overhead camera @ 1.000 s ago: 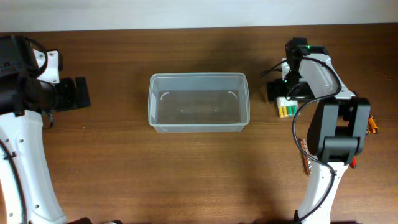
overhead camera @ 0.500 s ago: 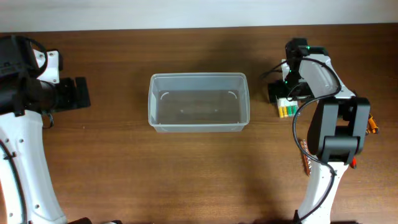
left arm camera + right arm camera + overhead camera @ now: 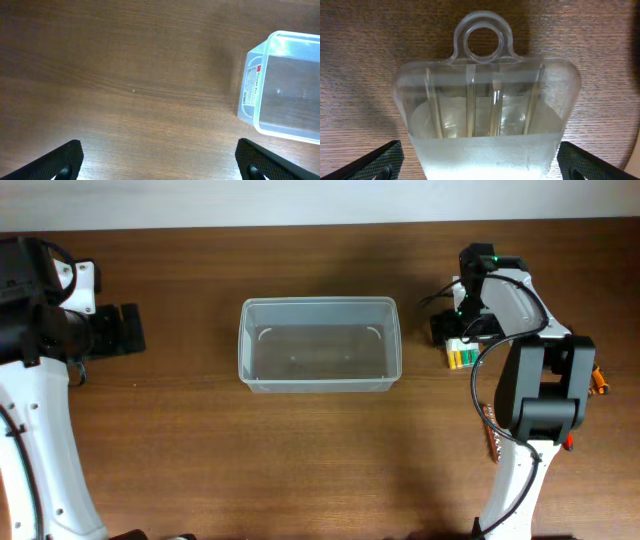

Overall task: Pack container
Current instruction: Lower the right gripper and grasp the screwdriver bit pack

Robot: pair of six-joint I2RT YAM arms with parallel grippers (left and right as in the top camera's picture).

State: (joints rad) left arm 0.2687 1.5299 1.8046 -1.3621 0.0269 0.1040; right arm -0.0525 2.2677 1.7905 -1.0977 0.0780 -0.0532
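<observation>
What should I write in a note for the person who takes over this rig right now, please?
Left gripper: open, empty, over bare table left of the container.
Right gripper: open, a finger on each side of the small clear packet, which lies on the table right of the container; no grip yet.
Container: upright mid-table, nothing inside.
Done: nothing packed.
Left: close on the packet, put it in the container; then probably the brown item and the orange item near the right arm, both partly hidden.
</observation>
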